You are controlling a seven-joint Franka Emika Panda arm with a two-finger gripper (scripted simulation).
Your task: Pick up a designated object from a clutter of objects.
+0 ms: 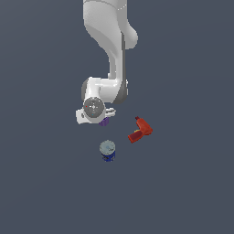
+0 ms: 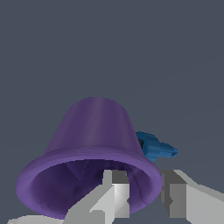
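The purple cup (image 2: 94, 131) fills the wrist view, tapered, with its hollow mouth toward the camera. My gripper (image 2: 145, 194) straddles the cup's rim, with one finger (image 2: 116, 192) inside the mouth and the other outside, still open around the wall. In the exterior view only a sliver of the cup (image 1: 104, 122) shows under the white hand, which hides the gripper (image 1: 101, 118). A tiny blue piece (image 2: 156, 148) lies just behind the cup.
A blue can with a pale top (image 1: 108, 151) stands a short way toward the exterior view's bottom from the hand. A red drill-shaped tool (image 1: 140, 130) lies to the exterior view's right of the cup. The floor is plain dark grey.
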